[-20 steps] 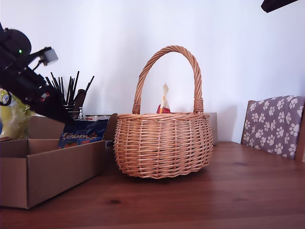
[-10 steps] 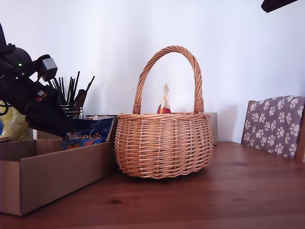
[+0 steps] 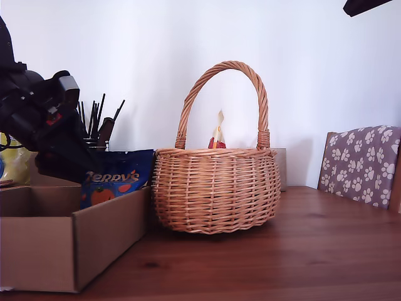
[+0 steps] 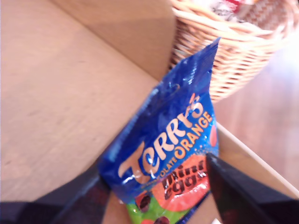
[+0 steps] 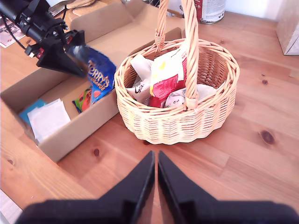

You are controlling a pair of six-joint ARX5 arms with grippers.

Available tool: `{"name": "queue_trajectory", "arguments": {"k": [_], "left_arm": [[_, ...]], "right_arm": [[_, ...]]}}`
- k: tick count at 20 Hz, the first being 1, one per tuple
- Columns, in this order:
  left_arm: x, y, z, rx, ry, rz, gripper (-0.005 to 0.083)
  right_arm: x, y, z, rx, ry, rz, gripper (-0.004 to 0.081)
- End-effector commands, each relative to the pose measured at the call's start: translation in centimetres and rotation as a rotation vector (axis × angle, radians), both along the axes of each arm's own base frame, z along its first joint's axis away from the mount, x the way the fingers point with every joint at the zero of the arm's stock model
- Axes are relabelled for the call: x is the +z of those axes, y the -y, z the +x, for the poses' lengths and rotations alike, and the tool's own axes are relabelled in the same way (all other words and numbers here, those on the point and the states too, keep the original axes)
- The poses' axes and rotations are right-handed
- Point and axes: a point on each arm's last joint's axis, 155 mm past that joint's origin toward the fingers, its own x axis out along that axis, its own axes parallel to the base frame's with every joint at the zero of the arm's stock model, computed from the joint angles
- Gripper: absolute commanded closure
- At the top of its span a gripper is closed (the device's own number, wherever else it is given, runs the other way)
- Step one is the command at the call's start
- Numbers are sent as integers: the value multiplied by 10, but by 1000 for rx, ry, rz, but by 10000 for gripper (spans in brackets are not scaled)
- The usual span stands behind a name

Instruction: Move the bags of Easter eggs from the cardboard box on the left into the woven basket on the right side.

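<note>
My first gripper (image 4: pixel 156 196) is shut on the dark blue bag of Easter eggs (image 4: pixel 170 149), with a dark finger on each side of it. In the exterior view that gripper (image 3: pixel 78 169) holds the bag (image 3: pixel 119 182) over the cardboard box (image 3: pixel 62 244), close to the woven basket (image 3: pixel 216 188). The bag's lower end sits behind the box wall. Seen from my second gripper (image 5: pixel 155 172), which hangs shut high above the table, the basket (image 5: pixel 187 123) holds a cream-and-red bag (image 5: pixel 168 79) and a pale whitish bag (image 5: pixel 139 70). The blue bag (image 5: pixel 96 81) hangs at the box (image 5: pixel 70 133) edge.
White and light blue papers (image 5: pixel 46 116) lie in the box. A chair with a paw-print cushion (image 3: pixel 363 163) stands at the exterior view's right. A holder of black sticks (image 3: pixel 94 119) and a yellow-green bag (image 3: pixel 15 163) are behind the box. A tin (image 5: pixel 210 9) stands beyond the basket.
My first gripper has come down and toward the basket with the blue bag, which now hangs more upright with its print showing. The box has shifted toward the exterior view's right.
</note>
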Motion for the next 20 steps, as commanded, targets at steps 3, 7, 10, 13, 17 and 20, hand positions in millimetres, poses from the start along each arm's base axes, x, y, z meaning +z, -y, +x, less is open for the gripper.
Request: {"name": "queue_trajectory", "arguments": {"k": [3, 7, 10, 13, 17, 20], "left_arm": [[-2, 5, -5, -9, -36, -16, 401], [-3, 17, -7, -42, -15, -12, 396], [-11, 28, -8, -72, 4, 25, 395], [-28, 37, -18, -102, -39, 56, 396], [-37, 35, -17, -108, -27, 104, 568], [-38, 29, -16, -95, -38, 110, 755]], "right_arm": [[3, -1, 0, 5, 8, 6, 783], [3, -1, 0, 5, 9, 7, 783], [3, -1, 0, 5, 8, 6, 783], [2, -1, 0, 5, 8, 6, 783], [2, -1, 0, 5, 8, 6, 783], [2, -1, 0, 5, 8, 6, 783]]}}
